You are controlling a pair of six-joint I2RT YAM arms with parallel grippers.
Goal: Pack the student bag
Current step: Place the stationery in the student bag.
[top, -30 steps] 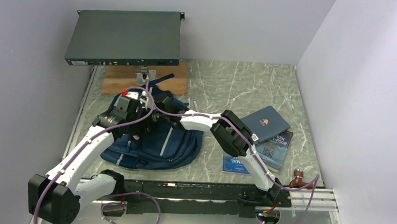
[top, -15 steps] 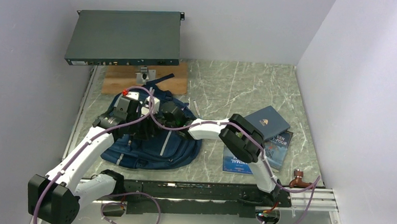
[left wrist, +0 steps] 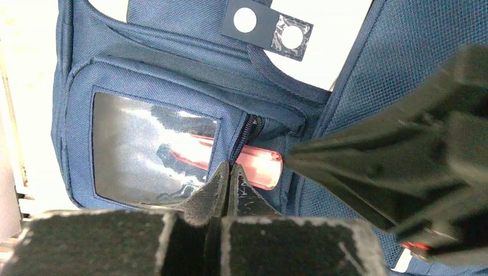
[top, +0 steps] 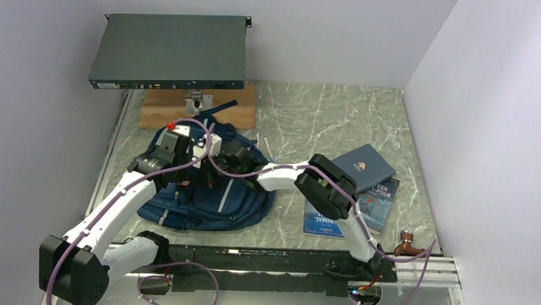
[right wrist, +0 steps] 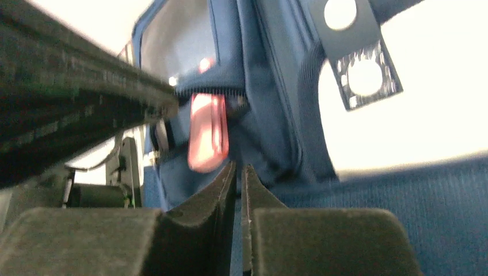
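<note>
The student bag (top: pixel 241 200) is navy blue with grey stripes and lies at the left middle of the table. Its front pocket has a clear window (left wrist: pixel 149 149) and a zip. A red translucent tube (left wrist: pixel 262 164) pokes out of the zip opening. My left gripper (left wrist: pixel 231 171) is shut, its tips pinched on the pocket's zip edge. My right gripper (right wrist: pixel 237 172) hovers just under the red tube (right wrist: pixel 207 138), its jaws drawn almost together with only a thin slit and nothing clamped between them. From above, both grippers meet over the top of the bag (top: pixel 211 165).
Three books (top: pixel 361 166) (top: pixel 377 203) lie to the right of the bag. At the back left a dark rack unit (top: pixel 168 49) stands on a mount over a wooden board (top: pixel 161 108). A copper fitting (top: pixel 408 241) stands at the near right edge.
The right arm swung its elbow rightward, keeping its gripper over the bag's top. The right jaws opened wide, then closed again. The left gripper stayed pinched in place.
</note>
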